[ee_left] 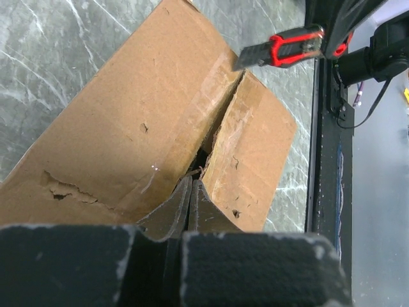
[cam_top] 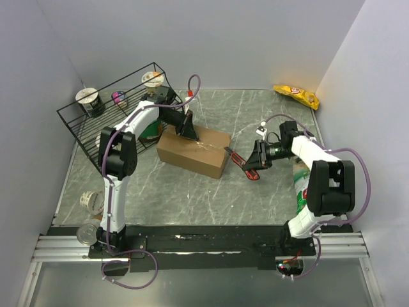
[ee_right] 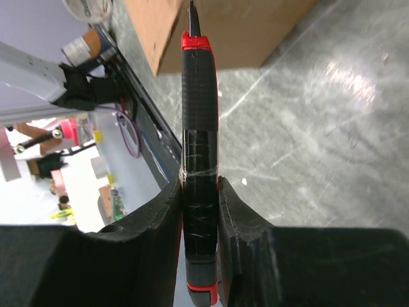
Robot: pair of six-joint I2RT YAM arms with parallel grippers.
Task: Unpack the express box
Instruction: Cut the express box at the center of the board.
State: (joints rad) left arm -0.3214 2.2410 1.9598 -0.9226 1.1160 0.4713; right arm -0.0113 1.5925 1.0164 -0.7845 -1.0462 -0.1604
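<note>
The left gripper [ee_left: 190,192], fingers pressed together, sits at the 10 o'clock end of the plain brown corrugated cardboard express box [cam_top: 195,152], mid-table. The box looks light, stiff yet dentable. A flap edge beside the gaping seam seems the best hold. At its 3 o'clock corner, the right gripper [ee_right: 200,192] clamps a red-and-black utility knife [ee_right: 199,115].

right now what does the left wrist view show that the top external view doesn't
Only the left wrist view: the express box top close up, its centre seam split open, a torn patch, and the closed left gripper tips at that gap. Only the top external view: the wire rack holding cups and the yellow snack bag in the far corner. Both: the express box, the left gripper on it, and the utility knife at its end.
</note>
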